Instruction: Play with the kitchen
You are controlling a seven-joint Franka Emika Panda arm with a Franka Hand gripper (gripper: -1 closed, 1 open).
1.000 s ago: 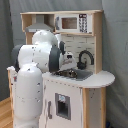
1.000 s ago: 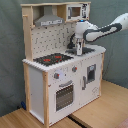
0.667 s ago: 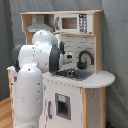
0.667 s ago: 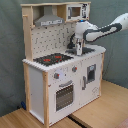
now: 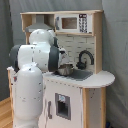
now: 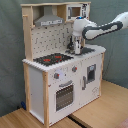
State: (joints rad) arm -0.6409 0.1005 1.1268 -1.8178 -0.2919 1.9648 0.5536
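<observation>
Kitchen (image 6: 60,75): the white and light-wood toy kitchen stands on a wooden floor in front of a grey curtain; in the second exterior view it fills the middle of the picture, in the first exterior view my own body hides its left part.
Hood (image 6: 49,21): grey, up under the top shelf, above the stovetop.
Stovetop (image 6: 52,59): black with red rings, on the second exterior view's left half of the counter.
Oven door (image 6: 64,95): on the front below the stovetop, with two knobs just above it.
My arm (image 5: 35,57): white, reaching over the counter from the first exterior view's left; in the second exterior view it comes in from the right.
My gripper (image 6: 77,47): pointing down over the sink end of the counter, close to the surface; my fingers are closed on the pot.
Pot (image 5: 65,69): a small metal-looking pot hangs from my gripper just above the sink, right below my wrist in the first exterior view.
Tap (image 5: 84,57): black, curved, just beside the pot towards the first exterior view's right.
Microwave (image 5: 72,23): small, on the upper shelf, above the sink.
</observation>
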